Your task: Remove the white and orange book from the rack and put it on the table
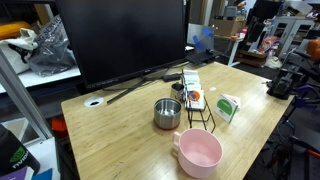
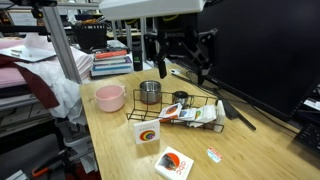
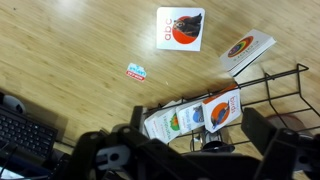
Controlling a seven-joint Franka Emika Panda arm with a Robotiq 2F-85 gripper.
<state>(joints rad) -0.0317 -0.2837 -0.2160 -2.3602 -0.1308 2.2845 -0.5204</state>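
The black wire rack [image 3: 280, 95] stands on the wooden table [image 3: 70, 50] and holds three thin books leaning together. The white and orange book [image 3: 222, 108] is the outermost one, beside a white and blue book [image 3: 195, 116] and a white and green one [image 3: 170, 123]. The rack also shows in both exterior views [image 1: 197, 108] [image 2: 200, 103], and the orange patch is visible in both. My gripper [image 3: 197, 138] [image 2: 183, 62] is open and empty, its fingers spread directly above the rack and books. In an exterior view it hangs above the rack.
A steel pot [image 1: 167, 113] [image 2: 150, 92] and a pink bowl [image 1: 198, 152] [image 2: 110, 97] stand near the rack. A second white and orange-red book [image 3: 179, 28] [image 2: 175, 162] lies flat on the table. A small upright book [image 3: 245, 50] [image 1: 229, 107], a sticker [image 3: 136, 71] and a large monitor [image 1: 130, 40] are nearby.
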